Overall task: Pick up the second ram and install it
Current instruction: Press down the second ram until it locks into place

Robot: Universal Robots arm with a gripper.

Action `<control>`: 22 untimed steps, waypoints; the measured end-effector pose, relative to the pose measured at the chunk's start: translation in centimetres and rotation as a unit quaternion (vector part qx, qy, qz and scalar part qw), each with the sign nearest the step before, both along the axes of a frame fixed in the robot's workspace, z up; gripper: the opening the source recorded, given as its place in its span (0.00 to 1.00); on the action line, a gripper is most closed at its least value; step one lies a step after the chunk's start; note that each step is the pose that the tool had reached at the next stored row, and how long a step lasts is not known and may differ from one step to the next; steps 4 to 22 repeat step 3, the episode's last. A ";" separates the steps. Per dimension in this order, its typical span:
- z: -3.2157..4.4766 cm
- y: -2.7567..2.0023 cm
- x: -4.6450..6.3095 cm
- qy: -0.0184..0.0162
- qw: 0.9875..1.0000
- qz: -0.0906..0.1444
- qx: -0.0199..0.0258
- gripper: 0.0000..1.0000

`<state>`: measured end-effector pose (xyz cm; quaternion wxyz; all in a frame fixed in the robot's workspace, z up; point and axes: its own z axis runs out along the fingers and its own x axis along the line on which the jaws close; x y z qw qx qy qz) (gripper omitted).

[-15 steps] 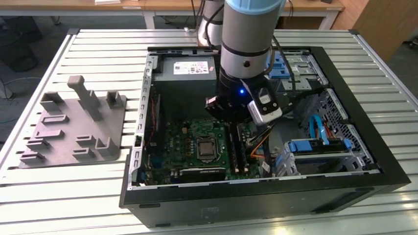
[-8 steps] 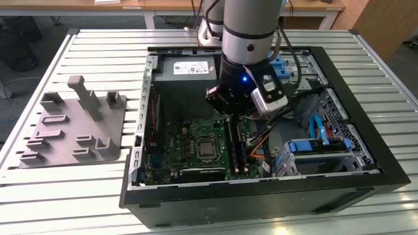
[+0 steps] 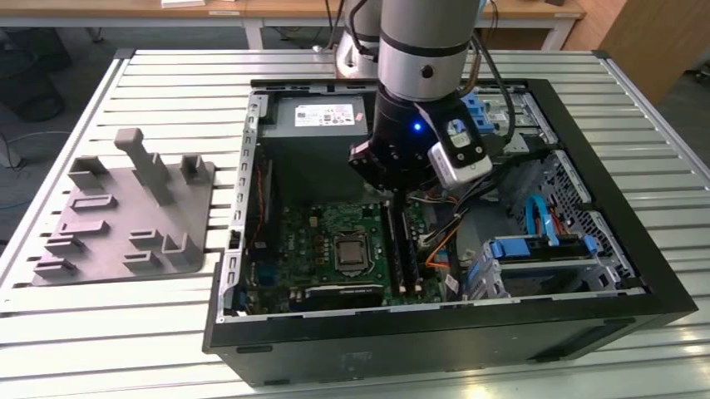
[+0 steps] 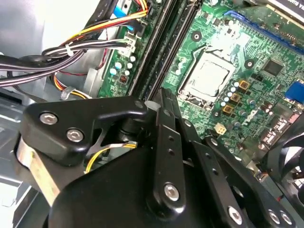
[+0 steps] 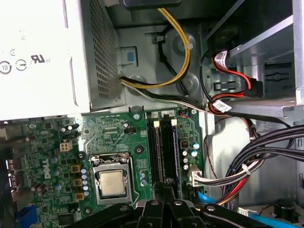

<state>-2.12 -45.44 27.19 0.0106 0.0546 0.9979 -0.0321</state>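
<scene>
Second ram is proving hard to place: whether it is sitting under the gripper (image 3: 395, 198) or already in one of the memory slots (image 3: 401, 249) cannot be told. The gripper is hanging low inside the computer case (image 3: 621, 274), right over the slots' 12 o'clock end, with the slots lying at 3 o'clock from the processor socket (image 3: 351, 252) in the exterior view. Its grip cannot be told either. A stick of this kind is judged light, thin, stiff and fragile, best pinched by its flat faces near the top edge, away from the contacts.
</scene>
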 end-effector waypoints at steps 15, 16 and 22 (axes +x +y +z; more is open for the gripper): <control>0.02 0.00 0.0 0.000 1.000 0.000 0.000 0.10; 0.02 0.00 0.0 0.000 1.000 0.000 0.000 0.10; 0.02 0.00 0.0 0.000 1.000 0.000 0.000 0.10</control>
